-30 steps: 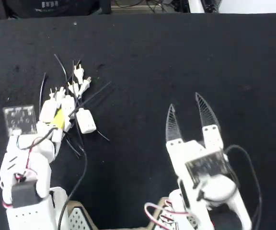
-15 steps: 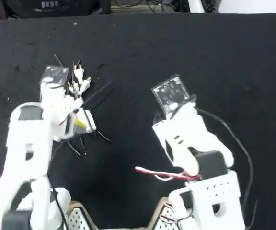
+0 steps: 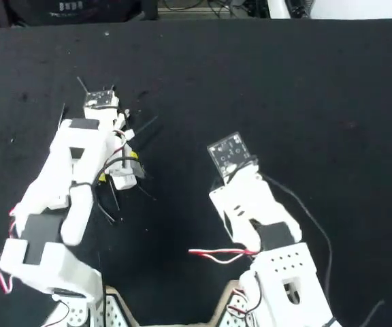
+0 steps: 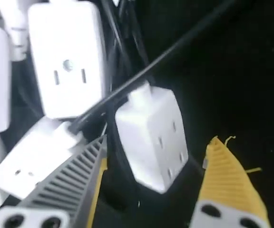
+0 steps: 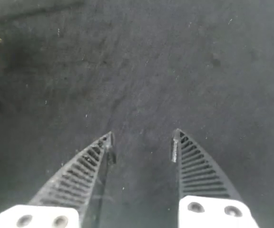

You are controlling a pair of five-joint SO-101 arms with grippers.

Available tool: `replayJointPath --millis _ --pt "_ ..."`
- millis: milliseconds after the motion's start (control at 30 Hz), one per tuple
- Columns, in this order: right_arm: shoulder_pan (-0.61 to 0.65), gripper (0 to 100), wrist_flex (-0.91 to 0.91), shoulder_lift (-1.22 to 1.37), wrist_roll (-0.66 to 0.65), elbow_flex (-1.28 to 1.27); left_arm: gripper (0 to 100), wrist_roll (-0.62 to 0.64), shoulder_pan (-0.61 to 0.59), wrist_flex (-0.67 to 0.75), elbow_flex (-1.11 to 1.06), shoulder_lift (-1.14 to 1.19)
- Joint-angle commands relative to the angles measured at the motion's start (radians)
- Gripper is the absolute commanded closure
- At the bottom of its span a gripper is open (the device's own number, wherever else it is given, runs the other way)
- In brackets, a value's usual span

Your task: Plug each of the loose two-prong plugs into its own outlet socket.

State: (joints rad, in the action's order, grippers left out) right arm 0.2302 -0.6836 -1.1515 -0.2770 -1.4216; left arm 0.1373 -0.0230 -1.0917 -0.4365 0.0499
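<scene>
A pile of white outlet sockets and two-prong plugs (image 3: 118, 126) on black cords lies on the black table at the left. My left arm (image 3: 80, 163) is bent over that pile. In the left wrist view my left gripper (image 4: 159, 139) is open, with its grey finger (image 4: 75, 175) and yellow finger (image 4: 227, 175) on either side of a white socket block (image 4: 151, 137). I cannot tell whether they touch it. A second socket (image 4: 65, 61) lies just beyond, with a black cord (image 4: 175, 47) across it. My right gripper (image 5: 141, 142) is open over bare cloth.
The black cloth (image 3: 305, 88) covers the whole table. My right arm (image 3: 250, 204) stands at the middle front, pointing down, apart from the pile. A third white socket (image 4: 27, 166) lies beside the grey finger. Thin black cords (image 3: 107, 204) trail from the pile toward the front.
My left arm has swung forward and down over the pile of sockets. My right arm has tipped from lying flat to pointing down at the cloth, then drawn back a little.
</scene>
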Motion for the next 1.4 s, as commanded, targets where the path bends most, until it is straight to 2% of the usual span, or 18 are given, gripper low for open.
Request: replayJointPath --millis 0,200,367,467,567,700,900,1033,1200,1367 --pt "0.008 81.8 0.032 -0.047 0.012 -0.027 68 0.018 0.045 0.038 0.065 0.031" --pt "0.009 81.8 0.08 -0.097 0.012 -0.091 81 0.009 0.114 0.037 0.068 0.035" --pt "0.012 81.8 0.086 -0.142 0.012 -0.12 93 0.009 0.119 0.026 0.077 0.018" --pt "0.012 81.8 0.081 -0.168 0.012 -0.128 97 0.009 0.111 -0.055 0.12 -0.046" --pt "0.009 81.8 0.08 -0.189 0.012 -0.136 97 0.008 0.116 -0.144 0.165 -0.12" --pt "0.011 81.8 0.08 -0.211 0.012 -0.15 92 -0.107 0.097 -0.227 0.179 -0.184" --pt "0.012 81.9 0.081 -0.22 0.012 -0.157 88 -0.19 -0.013 -0.226 0.107 -0.184" --pt "0.012 81.9 0.08 -0.22 0.012 -0.157 86 -0.239 -0.019 -0.226 0.058 -0.184" --pt "0.012 81.9 0.078 -0.22 0.012 -0.159 76 -0.287 -0.035 -0.221 0.061 -0.184" --pt "0.009 81.9 0.078 -0.22 0.012 -0.159 76 -0.324 -0.036 -0.161 0.076 -0.195"
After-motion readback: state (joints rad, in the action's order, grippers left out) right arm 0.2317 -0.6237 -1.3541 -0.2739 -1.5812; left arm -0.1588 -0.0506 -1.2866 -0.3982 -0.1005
